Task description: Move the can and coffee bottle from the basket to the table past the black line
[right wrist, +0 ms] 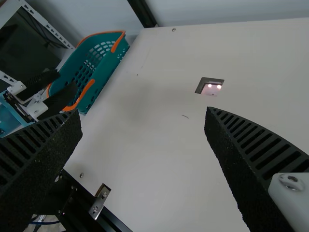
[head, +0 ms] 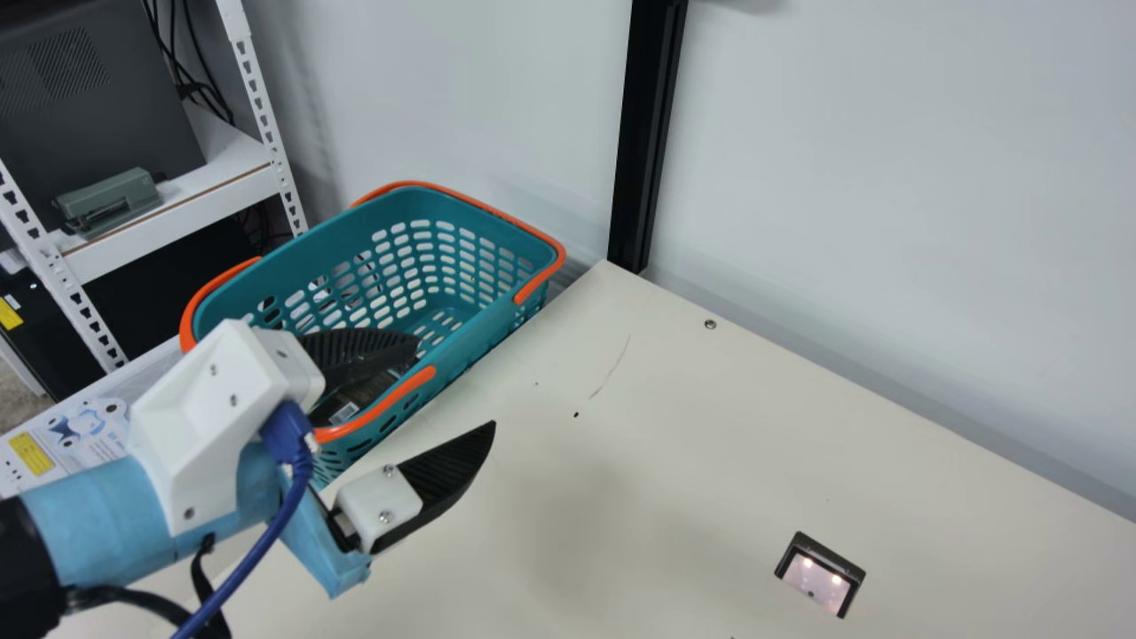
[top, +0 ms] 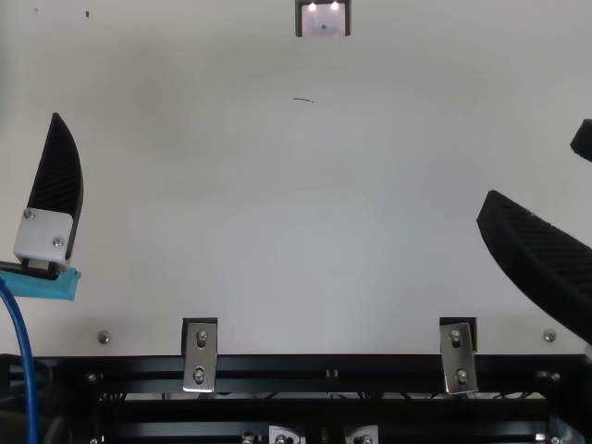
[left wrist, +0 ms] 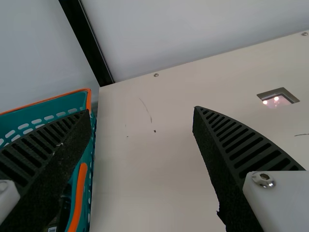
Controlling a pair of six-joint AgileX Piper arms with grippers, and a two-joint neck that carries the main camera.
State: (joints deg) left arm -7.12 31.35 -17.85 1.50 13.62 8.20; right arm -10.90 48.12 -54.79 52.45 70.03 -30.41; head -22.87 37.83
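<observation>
In the main view my left gripper (head: 455,383) is open, one finger over the teal basket (head: 475,351) and the other outside it above the table. Inside, partly behind that finger, lies a dark item with a white label (head: 344,413); whether it is the can or the coffee bottle I cannot tell. The left wrist view has the left gripper (left wrist: 142,110) apart, the basket (left wrist: 86,162) behind one finger. At the top view's right edge my right gripper (top: 533,170) stands open; in its wrist view the gripper (right wrist: 143,112) holds nothing. A short black line (top: 303,99) marks the table.
Orange handles (head: 390,404) fold along the basket's rim. A dark-framed square fitting (head: 821,572) sits in the cream tabletop (head: 674,461). Behind the table stand a black post (head: 648,133) and a pale wall; a white shelf rack (head: 169,222) is at the far left. Metal brackets (top: 200,356) line one table edge.
</observation>
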